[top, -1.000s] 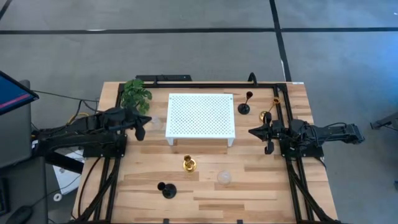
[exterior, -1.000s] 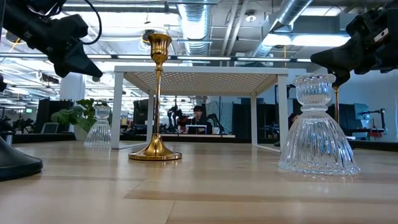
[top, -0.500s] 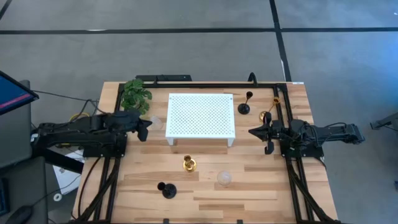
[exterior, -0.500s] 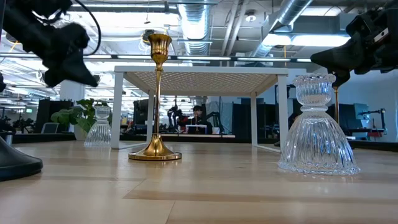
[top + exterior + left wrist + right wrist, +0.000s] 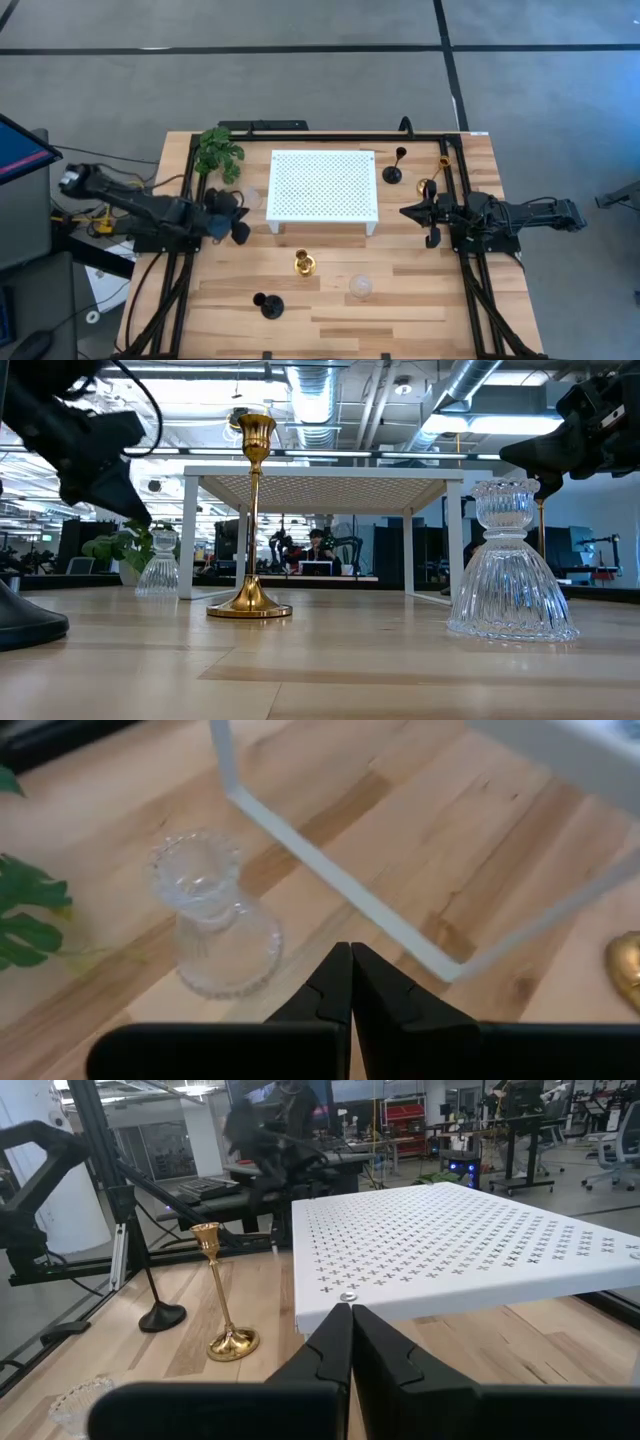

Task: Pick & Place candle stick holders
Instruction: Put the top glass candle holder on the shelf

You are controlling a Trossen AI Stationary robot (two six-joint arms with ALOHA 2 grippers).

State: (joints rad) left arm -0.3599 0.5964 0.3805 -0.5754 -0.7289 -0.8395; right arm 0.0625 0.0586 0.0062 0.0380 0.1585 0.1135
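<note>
Candle holders scattered on the table [image 5: 420, 300]: a clear glass one [image 5: 213, 925] left of the white platform [image 5: 322, 184], near the plant [image 5: 218, 152]; gold [image 5: 305, 263], glass [image 5: 360, 287] and black [image 5: 267, 305] ones in front; black [image 5: 394, 170] and gold [image 5: 432, 180] to its right. Left gripper [image 5: 350, 982] hovers beside the first glass holder, fingers pressed together, empty. Right gripper [image 5: 350, 1336] waits right of the platform, fingers together.

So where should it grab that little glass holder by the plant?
Probably at the narrow neck of the clear glass holder, coming from above: it stands upright, flaring into a wide ribbed base. The left gripper, fingers shut, would need to open first.
</note>
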